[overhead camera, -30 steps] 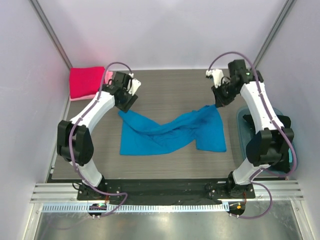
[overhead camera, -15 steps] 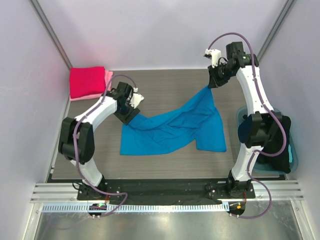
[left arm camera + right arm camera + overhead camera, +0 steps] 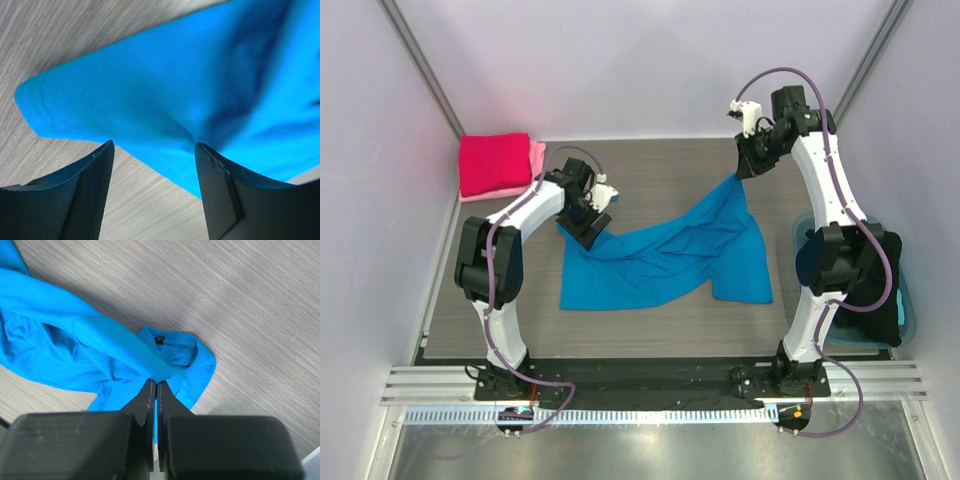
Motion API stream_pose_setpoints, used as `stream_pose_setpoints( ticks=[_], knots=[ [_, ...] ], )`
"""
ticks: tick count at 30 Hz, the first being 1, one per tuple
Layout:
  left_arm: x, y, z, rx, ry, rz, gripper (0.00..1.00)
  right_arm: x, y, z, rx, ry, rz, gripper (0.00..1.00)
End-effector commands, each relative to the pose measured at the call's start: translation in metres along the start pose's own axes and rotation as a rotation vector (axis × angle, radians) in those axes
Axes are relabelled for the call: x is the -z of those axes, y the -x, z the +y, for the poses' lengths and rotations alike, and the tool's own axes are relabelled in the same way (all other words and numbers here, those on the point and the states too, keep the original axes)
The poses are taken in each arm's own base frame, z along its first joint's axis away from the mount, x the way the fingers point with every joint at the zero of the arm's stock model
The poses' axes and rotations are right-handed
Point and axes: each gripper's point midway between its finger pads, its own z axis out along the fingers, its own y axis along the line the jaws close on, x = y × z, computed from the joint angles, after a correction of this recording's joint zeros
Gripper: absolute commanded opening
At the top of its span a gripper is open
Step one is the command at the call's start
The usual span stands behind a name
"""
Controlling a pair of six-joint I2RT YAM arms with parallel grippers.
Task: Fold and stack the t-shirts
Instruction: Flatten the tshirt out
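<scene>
A bright blue t-shirt lies crumpled across the middle of the table. My right gripper is shut on its far right edge and holds that part lifted; in the right wrist view the cloth is pinched between my closed fingers. My left gripper is open at the shirt's far left corner, low over the table. In the left wrist view the shirt corner lies just beyond my spread fingertips, one on each side. A folded crimson red t-shirt lies on a pale pink one at the back left.
A translucent blue plastic tub sits at the right edge, partly behind the right arm. White walls close in the table at back and sides.
My right gripper has lifted the shirt's right edge up and toward the back. My left gripper has moved down from the back onto the shirt's far left corner.
</scene>
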Motion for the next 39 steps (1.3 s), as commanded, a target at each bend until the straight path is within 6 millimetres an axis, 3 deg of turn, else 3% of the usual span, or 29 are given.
stream_pose_setpoints(
  ticks=[1, 7, 13, 21, 24, 25, 27, 28, 29, 32, 33, 34, 35, 36, 37, 39],
  knots=[
    [0.022, 0.013, -0.014, -0.009, -0.091, -0.037, 0.66, 0.023, 0.013, 0.006, 0.024, -0.027, -0.063, 0.01],
    [0.049, 0.025, -0.035, -0.012, -0.160, -0.140, 0.66, 0.020, 0.014, 0.005, 0.025, -0.025, -0.061, 0.01],
    [0.029, 0.018, -0.058, -0.024, -0.263, -0.096, 0.60, 0.015, 0.013, 0.002, 0.022, -0.027, -0.053, 0.01],
    [0.007, 0.028, -0.060, -0.022, -0.307, -0.069, 0.58, 0.014, 0.010, 0.000, 0.026, -0.040, -0.042, 0.01],
    [0.003, 0.038, -0.057, -0.027, -0.318, -0.078, 0.43, 0.014, 0.010, -0.003, 0.025, -0.048, -0.042, 0.01],
    [0.003, 0.046, -0.054, -0.035, -0.318, -0.086, 0.27, 0.015, 0.011, -0.003, 0.026, -0.050, -0.043, 0.01],
    [0.010, 0.059, -0.051, -0.049, -0.318, -0.107, 0.13, 0.014, 0.011, -0.004, 0.026, -0.054, -0.041, 0.01],
    [0.023, 0.079, -0.043, -0.068, -0.287, -0.162, 0.02, 0.014, 0.012, -0.004, 0.030, -0.056, -0.044, 0.01],
    [0.028, 0.089, -0.037, -0.071, -0.261, -0.188, 0.00, 0.014, 0.012, -0.005, 0.029, -0.061, -0.042, 0.01],
    [0.053, 0.134, -0.011, -0.111, -0.138, -0.314, 0.02, 0.014, 0.010, -0.007, 0.029, -0.070, -0.035, 0.01],
    [0.056, 0.144, 0.005, -0.107, -0.064, -0.332, 0.10, 0.013, 0.009, -0.007, 0.030, -0.070, -0.032, 0.01],
    [0.057, 0.158, 0.017, -0.102, -0.006, -0.364, 0.39, 0.010, 0.006, -0.009, 0.026, -0.070, -0.023, 0.01],
    [0.070, 0.178, 0.030, -0.101, 0.060, -0.409, 0.47, 0.008, 0.005, -0.009, 0.025, -0.068, -0.019, 0.01],
    [0.051, 0.176, 0.041, -0.078, 0.092, -0.365, 0.51, 0.006, 0.004, -0.010, 0.022, -0.068, -0.015, 0.01],
    [0.049, 0.174, 0.053, -0.058, 0.151, -0.337, 0.53, 0.005, 0.006, -0.010, 0.025, -0.069, -0.017, 0.01],
    [0.053, 0.169, 0.058, -0.030, 0.188, -0.335, 0.54, 0.004, 0.006, -0.013, 0.022, -0.074, -0.015, 0.01]
  ],
)
